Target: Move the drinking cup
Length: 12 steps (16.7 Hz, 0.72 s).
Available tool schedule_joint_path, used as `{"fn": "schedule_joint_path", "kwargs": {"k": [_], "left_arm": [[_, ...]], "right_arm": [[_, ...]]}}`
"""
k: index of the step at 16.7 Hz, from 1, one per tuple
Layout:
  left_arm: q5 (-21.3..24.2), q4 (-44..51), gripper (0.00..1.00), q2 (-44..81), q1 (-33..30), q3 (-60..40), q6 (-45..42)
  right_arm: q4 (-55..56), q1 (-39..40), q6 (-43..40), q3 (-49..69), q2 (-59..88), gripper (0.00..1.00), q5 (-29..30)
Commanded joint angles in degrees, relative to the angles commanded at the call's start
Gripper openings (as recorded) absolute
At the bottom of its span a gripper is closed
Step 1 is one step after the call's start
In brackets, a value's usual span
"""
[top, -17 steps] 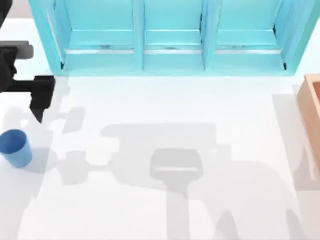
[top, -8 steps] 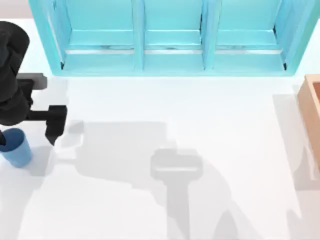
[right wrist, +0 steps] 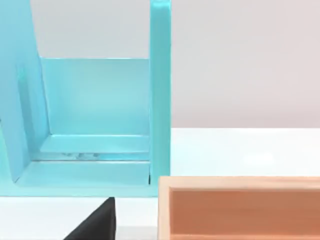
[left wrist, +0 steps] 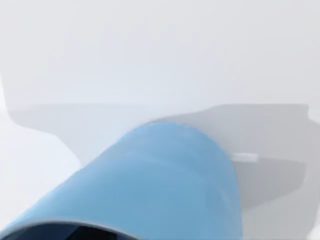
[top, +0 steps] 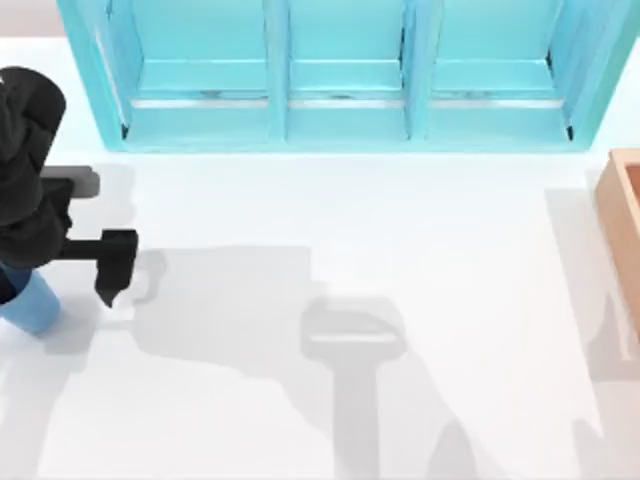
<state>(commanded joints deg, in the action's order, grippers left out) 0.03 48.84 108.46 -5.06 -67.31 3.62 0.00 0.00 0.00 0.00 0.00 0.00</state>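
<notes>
Fingers of the left gripper (top: 22,262): apart or together, I cannot tell; it hangs over the drinking cup (top: 35,305).
Top view: cup at 9 o'clock, half under the arm. Left wrist view: cup wall (left wrist: 165,185) very close. Right wrist view: right arm parked at 3 o'clock by turquoise cabinet (right wrist: 100,100) and wooden box (right wrist: 240,207). Risk: an off-centre grasp clips the rim, toppling it.

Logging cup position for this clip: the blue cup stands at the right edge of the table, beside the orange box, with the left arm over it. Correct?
Not quite. The blue cup stands at the left edge of the table, far from the orange box, as the top view shows. The left arm is indeed over it.
</notes>
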Motion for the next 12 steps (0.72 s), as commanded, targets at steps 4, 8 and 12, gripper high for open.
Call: {"fn": "schedule_joint_path", "kwargs": {"k": [4, 8, 12], "left_arm": [[0.00, 0.00, 0.62, 0.00, 0.00, 0.00, 0.00], [0.00, 0.00, 0.32, 0.00, 0.00, 0.00, 0.00], [0.00, 0.00, 0.02, 0.00, 0.00, 0.00, 0.00]], "right_arm": [[0.00, 0.00, 0.00, 0.00, 0.00, 1.00, 0.00], [0.00, 0.00, 0.00, 0.00, 0.00, 1.00, 0.00], [0.00, 0.00, 0.00, 0.00, 0.00, 1.00, 0.00]]}}
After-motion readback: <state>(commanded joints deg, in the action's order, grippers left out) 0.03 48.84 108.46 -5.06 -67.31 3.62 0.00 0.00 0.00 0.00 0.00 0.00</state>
